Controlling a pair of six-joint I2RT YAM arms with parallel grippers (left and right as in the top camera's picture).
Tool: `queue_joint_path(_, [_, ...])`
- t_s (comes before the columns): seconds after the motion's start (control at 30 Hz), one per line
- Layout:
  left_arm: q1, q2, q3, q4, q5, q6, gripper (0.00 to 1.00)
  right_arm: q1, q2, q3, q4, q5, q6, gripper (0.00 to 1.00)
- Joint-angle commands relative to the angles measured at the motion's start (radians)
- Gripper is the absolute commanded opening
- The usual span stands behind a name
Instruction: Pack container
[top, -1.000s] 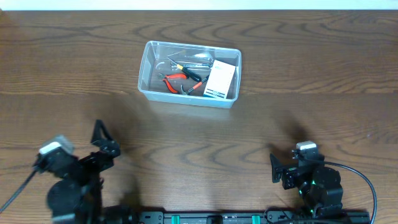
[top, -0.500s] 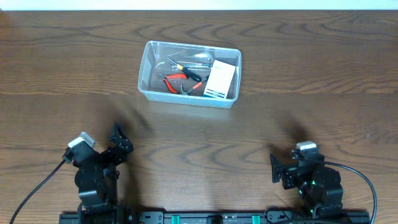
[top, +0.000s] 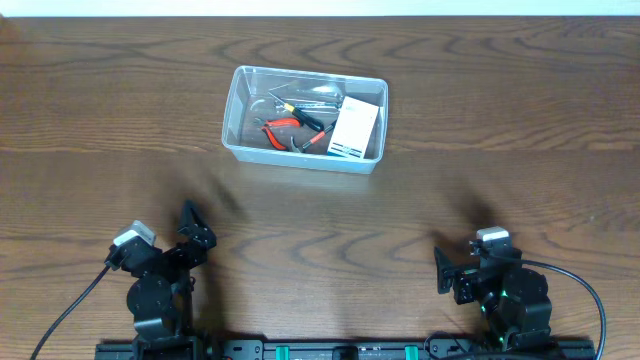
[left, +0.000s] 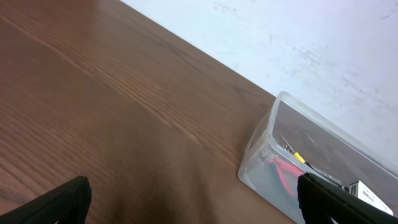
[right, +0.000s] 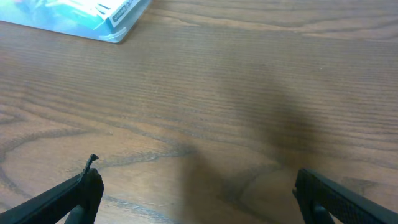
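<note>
The clear plastic container (top: 304, 118) sits on the table at the far middle. It holds red-handled pliers (top: 283, 128), other small hand tools and a blue-and-white box (top: 355, 131). It also shows in the left wrist view (left: 311, 168) at the right, with the red pliers inside. My left gripper (top: 190, 232) is open and empty near the front left edge; its fingertips frame bare wood in the left wrist view (left: 193, 202). My right gripper (top: 440, 270) is open and empty near the front right edge, also over bare wood (right: 196, 193).
The wooden table (top: 480, 190) fills the view. A pale wall (left: 280, 37) lies beyond its far edge. The container's corner shows at the top left of the right wrist view (right: 81, 18).
My left arm has swung right and come down lower over the table, folding in over its base. The right arm and the container have not moved.
</note>
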Motion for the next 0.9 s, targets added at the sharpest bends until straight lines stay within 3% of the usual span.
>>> queue_joint_path(0.0, [-0.023, -0.009, -0.026, -0.002, -0.012, -0.001, 0.98, -0.008, -0.010, -0.010, 0.003, -0.008, 0.017, 0.99])
queue_joint_path(0.87, [-0.032, -0.007, -0.031, 0.001, -0.011, -0.001, 0.98, -0.009, -0.010, -0.011, 0.003, -0.008, 0.017, 0.99])
